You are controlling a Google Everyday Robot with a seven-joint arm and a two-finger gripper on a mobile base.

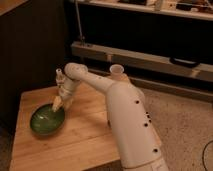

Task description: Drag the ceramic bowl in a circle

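Biggest worry here imo: the bowl point(45, 123) sits close to the table's point(82, 147) left edge as the camera sees it, so a wide circle could push it right off the table. It's ceramic, so that's probably game over.

Second thing: the gripper point(57, 105) is down at the rim on the side of the bowl nearer the table's middle. It's partly spread, not pressed together, but I honestly can't tell if it's pinching the rim. If it's only leaning on the rim, that glossy surface could slip out from under it mid-drag, or the bowl could tip up on one side.

The arm point(125, 115) also stretches across the table, so a sweep could get awkward.

The bowl itself: round, shallow, shiny dark green with a darker rim, looks empty, sitting flat on the table's wood.
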